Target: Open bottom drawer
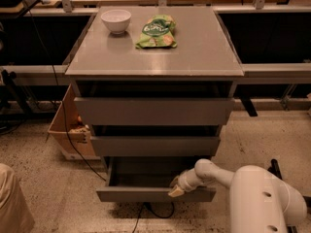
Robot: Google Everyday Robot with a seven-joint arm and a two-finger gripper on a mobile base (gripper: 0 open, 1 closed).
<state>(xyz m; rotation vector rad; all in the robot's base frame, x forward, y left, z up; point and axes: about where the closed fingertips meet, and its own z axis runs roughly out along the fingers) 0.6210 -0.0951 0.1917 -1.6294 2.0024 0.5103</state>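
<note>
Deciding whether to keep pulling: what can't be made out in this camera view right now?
Bottom drawer: the rear of its interior, hidden under the middle drawer front, camera view.
Gripper, at the drawer front's top edge: how it meets the front is too small to tell.
Cable below the drawer: its path, hidden by the drawer.
Arm: cut off by the bottom edge.
</note>
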